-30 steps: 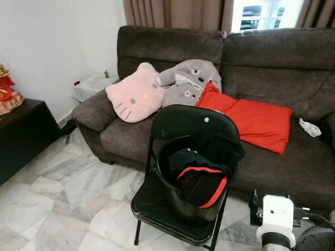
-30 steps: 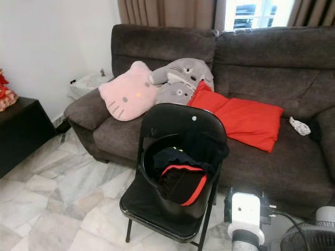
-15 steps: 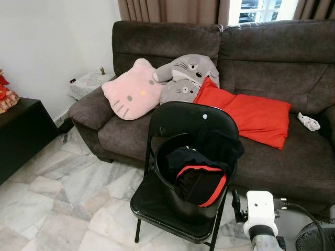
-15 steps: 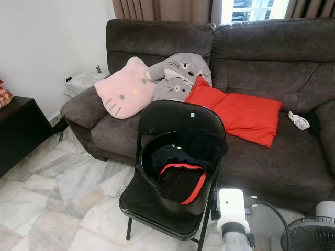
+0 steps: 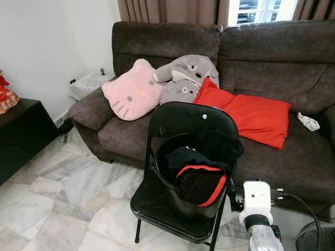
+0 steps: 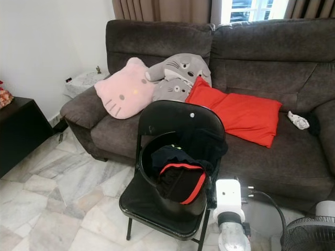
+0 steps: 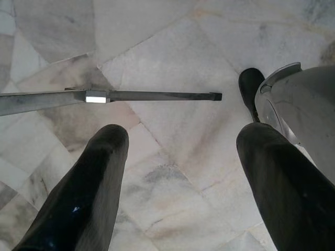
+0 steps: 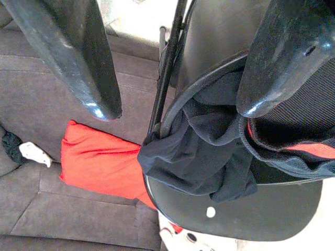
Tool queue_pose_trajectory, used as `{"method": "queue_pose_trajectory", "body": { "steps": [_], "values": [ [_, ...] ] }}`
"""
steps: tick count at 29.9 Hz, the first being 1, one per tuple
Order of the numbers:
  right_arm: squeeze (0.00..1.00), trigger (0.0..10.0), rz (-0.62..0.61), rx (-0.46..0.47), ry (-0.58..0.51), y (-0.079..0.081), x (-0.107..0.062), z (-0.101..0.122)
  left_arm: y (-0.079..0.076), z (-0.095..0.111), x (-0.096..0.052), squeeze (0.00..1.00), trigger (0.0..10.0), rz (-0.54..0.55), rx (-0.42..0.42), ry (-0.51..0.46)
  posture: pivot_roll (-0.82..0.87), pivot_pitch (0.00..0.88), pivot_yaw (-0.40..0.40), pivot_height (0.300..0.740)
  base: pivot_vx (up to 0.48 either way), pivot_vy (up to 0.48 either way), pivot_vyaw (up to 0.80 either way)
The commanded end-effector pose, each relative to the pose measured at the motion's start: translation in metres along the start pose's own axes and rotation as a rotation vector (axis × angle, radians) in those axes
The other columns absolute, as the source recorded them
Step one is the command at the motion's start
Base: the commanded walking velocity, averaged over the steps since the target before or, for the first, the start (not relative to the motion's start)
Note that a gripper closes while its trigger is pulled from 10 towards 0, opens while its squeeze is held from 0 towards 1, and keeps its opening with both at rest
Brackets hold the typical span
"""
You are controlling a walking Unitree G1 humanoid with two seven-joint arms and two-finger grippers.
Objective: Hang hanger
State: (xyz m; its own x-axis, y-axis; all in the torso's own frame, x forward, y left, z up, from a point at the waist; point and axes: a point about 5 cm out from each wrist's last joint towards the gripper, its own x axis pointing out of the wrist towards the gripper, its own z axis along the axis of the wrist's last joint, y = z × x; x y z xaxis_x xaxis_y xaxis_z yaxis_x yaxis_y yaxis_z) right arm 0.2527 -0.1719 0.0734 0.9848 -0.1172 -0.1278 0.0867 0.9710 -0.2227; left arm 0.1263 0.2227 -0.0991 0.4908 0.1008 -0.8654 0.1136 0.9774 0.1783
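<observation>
A black folding chair [image 5: 180, 119] stands on the marble floor in front of the sofa. On its seat sits a black bucket [image 5: 161, 172] stuffed with black and red clothes [image 5: 201, 180]. My right arm's white wrist housing [image 5: 257, 198] is low beside the chair's right edge. In the right wrist view my right gripper [image 8: 178, 107] is open, its fingers [image 8: 84, 57] pointing at the bucket rim and a black garment [image 8: 204, 151] draped over it. My left gripper [image 7: 183, 138] hangs open above the floor, near a thin dark metal bar [image 7: 157, 95].
A dark sofa [image 5: 282, 57] behind the chair holds a pink cat cushion [image 5: 133, 94], a grey plush [image 5: 188, 73], a red cushion [image 5: 251, 112] and a small white cloth [image 5: 309, 122]. A black cabinet [image 5: 21, 130] stands at left. A fan [image 5: 316, 238] sits at bottom right.
My right wrist has moved left and a little up, closer to the chair's right side. The camera has shifted slightly; chair and bucket stay put.
</observation>
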Motion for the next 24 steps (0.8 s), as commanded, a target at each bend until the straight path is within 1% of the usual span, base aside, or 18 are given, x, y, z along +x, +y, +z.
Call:
{"method": "queue_pose_trajectory", "body": {
  "steps": [1,4,10,13,17,24],
  "values": [
    [0.00,10.0,0.033,0.007,-0.005,0.008,0.002,0.001,0.006,-0.004,-0.001,0.00,10.0,0.001,0.029,0.018,-0.10,0.000,0.150,0.740,0.000,0.000,0.00],
    [0.00,10.0,0.031,0.007,-0.003,0.009,0.002,0.000,0.006,-0.003,-0.001,0.00,10.0,0.002,0.032,0.018,-0.10,0.000,0.152,0.740,0.000,0.000,0.00],
    [0.00,10.0,-0.054,0.023,0.014,0.003,-0.004,-0.006,0.007,-0.003,-0.001,0.00,10.0,0.001,0.037,0.018,-0.11,0.000,0.160,0.740,0.000,0.000,0.00],
    [0.00,10.0,-0.051,0.046,0.030,0.004,-0.005,-0.009,0.007,-0.003,-0.001,0.00,10.0,-0.001,0.042,0.018,-0.10,0.000,0.162,0.740,0.000,0.000,0.00],
    [0.00,10.0,-0.050,0.051,0.031,0.005,-0.005,-0.010,0.008,-0.003,-0.001,0.00,10.0,-0.001,0.042,0.017,-0.10,0.000,0.160,0.740,0.000,0.000,0.00],
    [0.00,10.0,-0.013,0.060,0.037,0.010,0.004,-0.011,0.008,-0.003,-0.001,0.00,10.0,0.000,0.042,0.019,-0.10,0.000,0.160,0.740,0.000,0.000,0.00]
  ]
}}
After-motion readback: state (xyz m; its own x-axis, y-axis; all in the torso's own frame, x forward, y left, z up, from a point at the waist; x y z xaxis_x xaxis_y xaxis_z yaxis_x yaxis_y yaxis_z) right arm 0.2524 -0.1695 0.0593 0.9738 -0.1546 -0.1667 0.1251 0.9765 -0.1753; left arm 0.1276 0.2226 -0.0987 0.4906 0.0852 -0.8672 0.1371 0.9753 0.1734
